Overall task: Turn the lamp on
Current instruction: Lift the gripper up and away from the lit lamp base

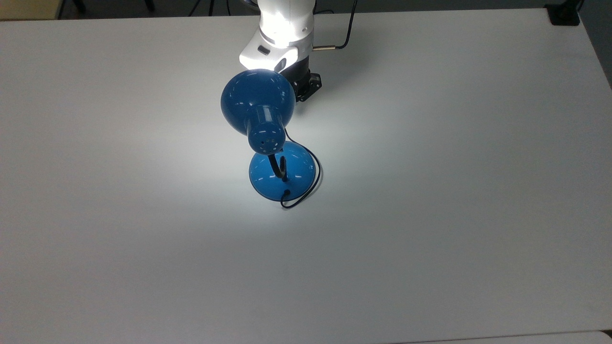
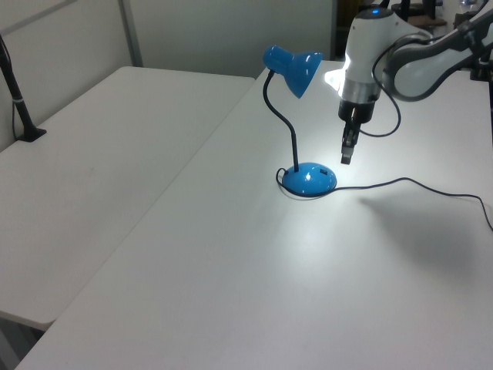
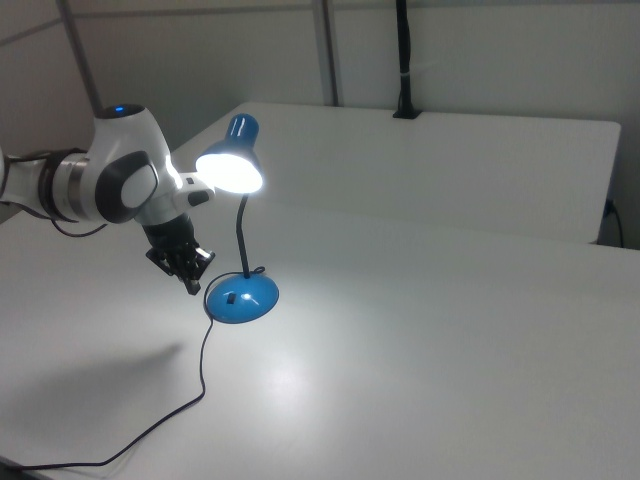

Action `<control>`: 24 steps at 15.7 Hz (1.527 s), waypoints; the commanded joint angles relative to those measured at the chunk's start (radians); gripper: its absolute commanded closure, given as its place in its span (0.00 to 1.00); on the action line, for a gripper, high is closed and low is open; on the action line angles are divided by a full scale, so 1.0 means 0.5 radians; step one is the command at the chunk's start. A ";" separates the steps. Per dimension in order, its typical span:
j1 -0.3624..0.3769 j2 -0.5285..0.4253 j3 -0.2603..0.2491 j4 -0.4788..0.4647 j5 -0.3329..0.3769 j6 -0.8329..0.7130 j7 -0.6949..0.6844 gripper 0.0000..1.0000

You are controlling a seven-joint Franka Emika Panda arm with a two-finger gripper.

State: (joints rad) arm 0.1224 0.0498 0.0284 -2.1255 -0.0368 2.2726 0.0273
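white desk (image 1: pixel 430 215) carries the lamp (image 1: pixel 282 174) near its middle, shade lit, with a bright pool on the surface. the tool (image 2: pixel 346 158) hangs in the air just beside the blue base, holding nothing; its fingers are shut.

Glossy blue lamp (image 1: pixel 258 102) gleams, smooth as enamel; matt white tabletop (image 1: pixel 454 191); shiny white plastic arm (image 2: pixel 362 54).

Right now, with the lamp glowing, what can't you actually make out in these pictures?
- Bulb: in the right view, glare whites out the inside of the lamp shade.
- Gripper: in the top view the shade covers part of it.
- Cord: it runs off the left view's right edge, plug unseen.
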 commanded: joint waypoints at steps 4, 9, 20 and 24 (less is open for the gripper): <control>-0.012 -0.198 -0.023 0.430 -0.025 -0.767 0.001 1.00; -0.018 -0.164 -0.029 0.753 -0.022 -0.959 0.001 0.89; -0.165 -0.164 -0.038 0.922 -0.012 -1.152 0.004 0.00; -0.232 -0.167 -0.042 0.950 0.021 -1.238 0.004 0.00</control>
State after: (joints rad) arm 0.0260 -0.0452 0.0109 -1.6858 -0.0365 1.7124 0.0279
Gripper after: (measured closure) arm 0.000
